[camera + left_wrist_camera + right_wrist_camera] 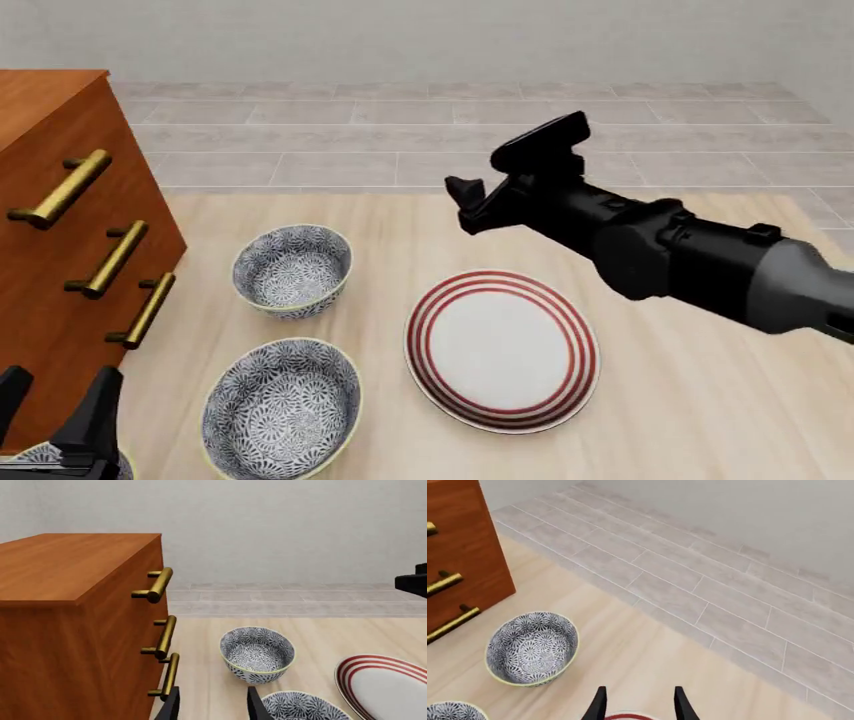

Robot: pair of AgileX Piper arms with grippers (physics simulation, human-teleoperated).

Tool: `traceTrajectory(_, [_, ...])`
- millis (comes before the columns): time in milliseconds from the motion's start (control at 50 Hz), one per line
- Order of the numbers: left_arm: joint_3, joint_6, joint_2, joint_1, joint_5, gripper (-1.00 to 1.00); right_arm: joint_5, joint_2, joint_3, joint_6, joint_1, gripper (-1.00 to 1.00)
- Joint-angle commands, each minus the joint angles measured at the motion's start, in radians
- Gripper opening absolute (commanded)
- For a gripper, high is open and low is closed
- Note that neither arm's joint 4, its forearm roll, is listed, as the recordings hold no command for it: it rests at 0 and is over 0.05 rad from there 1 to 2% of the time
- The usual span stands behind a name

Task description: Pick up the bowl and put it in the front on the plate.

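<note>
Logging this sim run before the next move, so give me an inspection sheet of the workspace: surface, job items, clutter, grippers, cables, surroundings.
Surface: light wood table.
Job's things: far bowl upright beside the drawers; plate bare, red-ringed.
Clutter: near bowl of the same print; wooden drawer cabinet with brass handles; a third patterned piece at the front view's bottom-left corner.
Grippers: left gripper open, empty; right gripper open, empty, above the plate's far edge.
Cables: nothing seen.
Surroundings: grey tiled floor, pale wall.

At the frame's left, the reddish-brown wooden cabinet [54,250] looks satiny, its brass-coloured metal bar handles [110,259] shiny. The pale wood-grain tabletop [694,400] in the lower half looks matt.
</note>
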Motion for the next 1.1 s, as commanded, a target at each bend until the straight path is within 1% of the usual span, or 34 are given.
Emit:
traceTrajectory(20, [0.000, 0.000, 0.000, 0.000, 0.000, 1.00, 0.076, 0.078, -0.110, 0.033, 0.030, 1.00])
traceTrajectory(80, [0.000, 0.000, 0.000, 0.000, 0.000, 1.00, 0.098, 0.098, -0.141, 0.033, 0.033, 1.00])
traceTrajectory(120, [0.000, 0.000, 0.000, 0.000, 0.000, 1.00, 0.123, 0.113, -0.167, 0.053, 0.044, 1.00])
traceTrajectory(140, [0.000, 0.000, 0.000, 0.000, 0.000, 1.00, 0.126, 0.116, -0.173, 0.047, 0.044, 1.00])
traceTrajectory(160, [0.000, 0.000, 0.000, 0.000, 0.000, 1.00, 0.140, 0.126, -0.189, 0.063, 0.049, 1.00])
traceTrajectory(180, [0.000, 0.000, 0.000, 0.000, 0.000, 1.00, 0.152, 0.137, -0.206, 0.055, 0.055, 1.00])
traceTrajectory(200, [0.000, 0.000, 0.000, 0.000, 0.000, 1.00, 0.163, 0.143, -0.217, 0.072, 0.058, 1.00])
traceTrajectory(240, [0.000, 0.000, 0.000, 0.000, 0.000, 1.00, 0.176, 0.159, -0.236, 0.066, 0.061, 1.00])
traceTrajectory(260, [0.000, 0.000, 0.000, 0.000, 0.000, 1.00, 0.187, 0.167, -0.250, 0.077, 0.061, 1.00])
traceTrajectory(400, [0.000, 0.000, 0.000, 0.000, 0.000, 1.00, 0.231, 0.214, -0.313, 0.087, 0.075, 1.00])
traceTrajectory(420, [0.000, 0.000, 0.000, 0.000, 0.000, 1.00, 0.242, 0.223, -0.327, 0.101, 0.079, 1.00])
traceTrajectory(440, [0.000, 0.000, 0.000, 0.000, 0.000, 1.00, 0.246, 0.227, -0.333, 0.097, 0.079, 1.00])
traceTrajectory(560, [0.000, 0.000, 0.000, 0.000, 0.000, 1.00, 0.285, 0.260, -0.388, 0.119, 0.089, 1.00])
traceTrajectory(660, [0.000, 0.000, 0.000, 0.000, 0.000, 1.00, 0.335, 0.315, -0.462, 0.133, 0.096, 1.00])
traceTrajectory(740, [0.000, 0.000, 0.000, 0.000, 0.000, 1.00, 0.367, 0.349, -0.506, 0.150, 0.107, 1.00])
traceTrajectory(780, [0.000, 0.000, 0.000, 0.000, 0.000, 1.00, 0.381, 0.364, -0.530, 0.176, 0.110, 1.00])
traceTrajectory(820, [0.000, 0.000, 0.000, 0.000, 0.000, 1.00, 0.392, 0.379, -0.549, 0.169, 0.111, 1.00])
traceTrajectory(860, [0.000, 0.000, 0.000, 0.000, 0.000, 1.00, 0.410, 0.394, -0.571, 0.184, 0.117, 1.00])
traceTrajectory(880, [0.000, 0.000, 0.000, 0.000, 0.000, 1.00, 0.413, 0.399, -0.579, 0.175, 0.114, 1.00])
traceTrajectory(960, [0.000, 0.000, 0.000, 0.000, 0.000, 1.00, 0.433, 0.423, -0.613, 0.178, 0.117, 1.00])
traceTrajectory(1000, [0.000, 0.000, 0.000, 0.000, 0.000, 1.00, 0.444, 0.440, -0.635, 0.184, 0.119, 1.00])
traceTrajectory(1040, [0.000, 0.000, 0.000, 0.000, 0.000, 1.00, 0.466, 0.465, -0.666, 0.204, 0.119, 1.00])
traceTrajectory(1080, [0.000, 0.000, 0.000, 0.000, 0.000, 1.00, 0.469, 0.477, -0.681, 0.198, 0.117, 1.00])
traceTrajectory(1100, [0.000, 0.000, 0.000, 0.000, 0.000, 1.00, 0.478, 0.487, -0.692, 0.211, 0.119, 1.00])
